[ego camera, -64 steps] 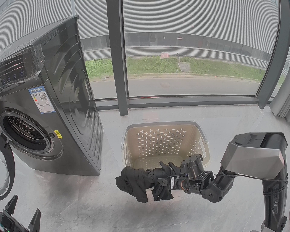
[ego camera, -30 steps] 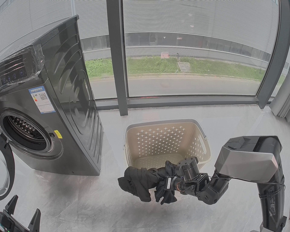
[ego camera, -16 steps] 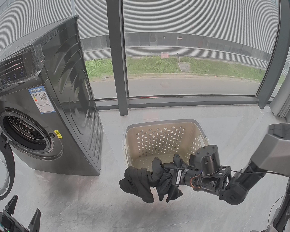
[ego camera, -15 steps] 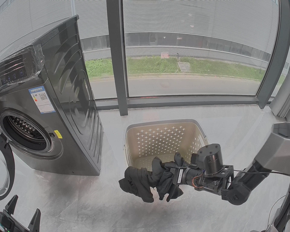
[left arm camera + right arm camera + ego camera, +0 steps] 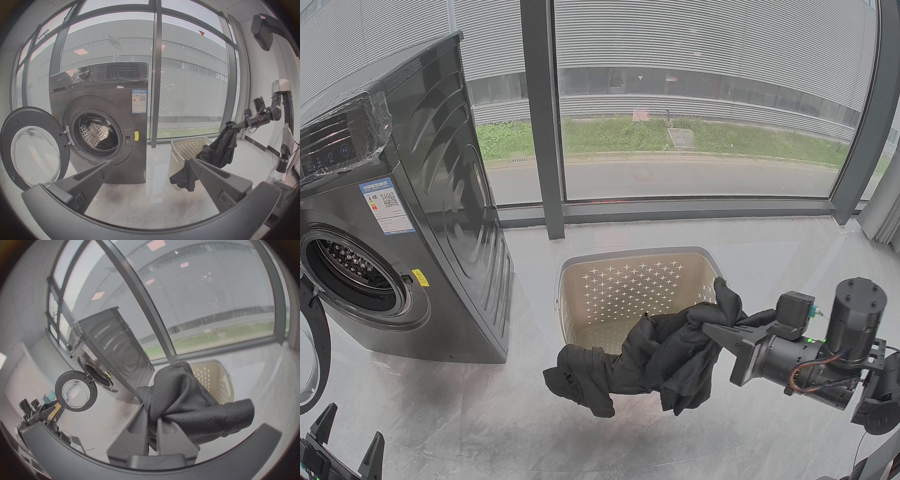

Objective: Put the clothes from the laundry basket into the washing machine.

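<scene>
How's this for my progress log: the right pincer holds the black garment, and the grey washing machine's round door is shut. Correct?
No: the grey washing machine's round glass door stands open, as the left wrist view shows. The right pincer does hold the black garment.

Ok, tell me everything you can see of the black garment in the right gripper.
The black garment is soft, finely perforated mesh fabric, crumpled into folds. The right gripper, shut on its upper end, holds it lifted over the laundry basket. It slopes down toward the robot's left, and its lower bunch hangs over the basket's near rim, outside. Whether that end reaches the floor is unclear.
</scene>
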